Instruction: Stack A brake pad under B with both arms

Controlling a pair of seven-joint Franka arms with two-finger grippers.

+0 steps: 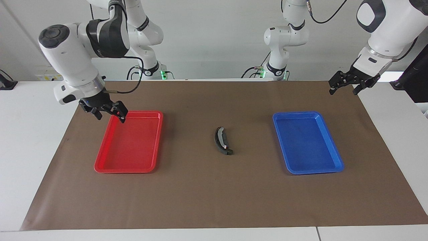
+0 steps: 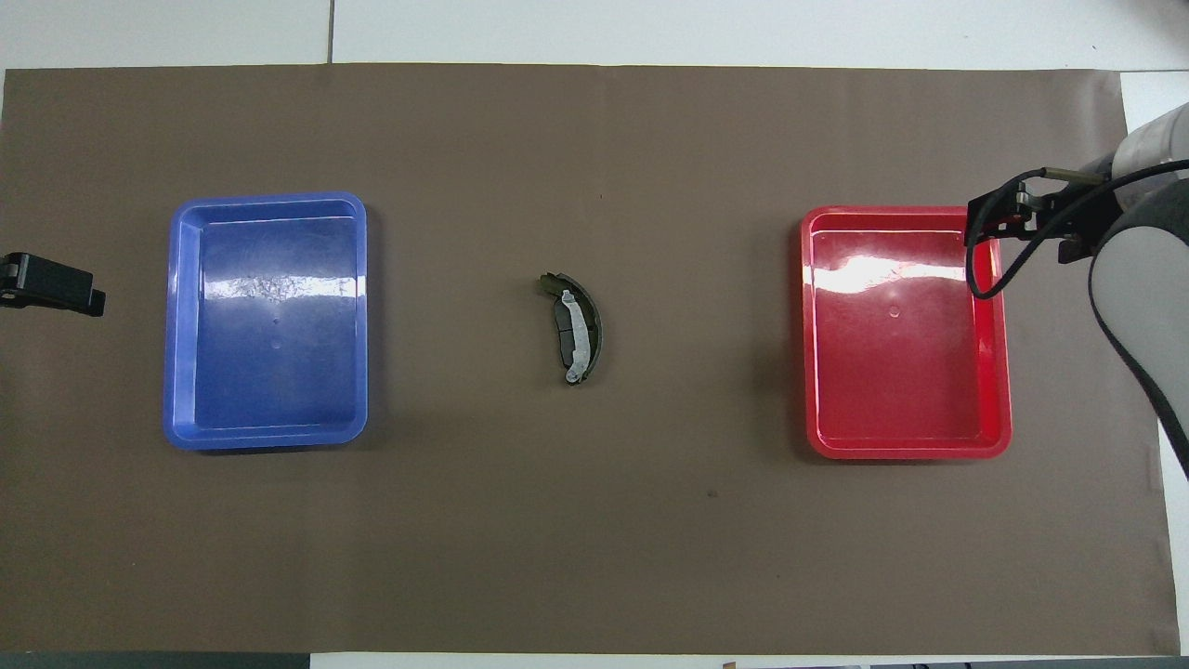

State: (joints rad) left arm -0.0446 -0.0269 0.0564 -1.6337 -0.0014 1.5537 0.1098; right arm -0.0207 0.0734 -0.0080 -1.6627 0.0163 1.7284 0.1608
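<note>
Stack looks done: B [image 1: 221, 141] lies on the A brake pad [image 2: 563, 327] mid-mat between the trays. Right gripper [image 1: 103, 109] and left gripper [image 1: 348, 82] hang empty, fingers apart; you've only parking left.

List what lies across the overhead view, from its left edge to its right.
Left end effector → blue tray → stacked brake pieces → red tray → right arm.
</note>
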